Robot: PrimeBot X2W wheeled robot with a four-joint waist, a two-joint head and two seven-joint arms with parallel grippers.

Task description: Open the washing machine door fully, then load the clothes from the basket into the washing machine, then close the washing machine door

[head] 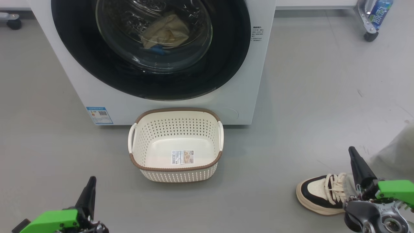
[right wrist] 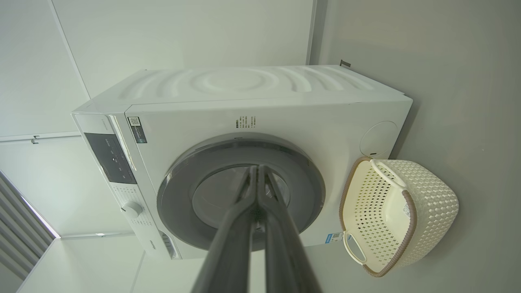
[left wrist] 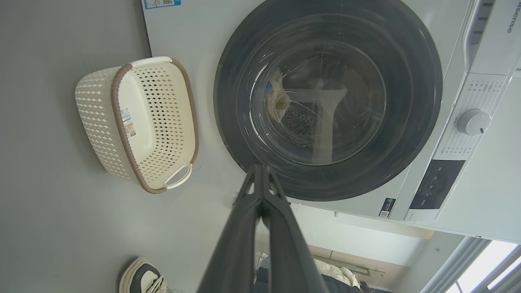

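The white washing machine stands ahead with its black-rimmed round door shut flat against the front. Behind the glass lie the cream-yellow clothes with a small blue bit. The cream basket sits on the floor just before the machine, with just a label on its floor. My left gripper is shut at the lower left, well back from the basket. My right gripper is shut at the lower right, holding nothing.
A person's black-and-cream shoe rests on the grey floor beside my right gripper, with a pale trouser leg above it. A wheeled metal stand with a blue bottle is at the far right. A caster shows far left.
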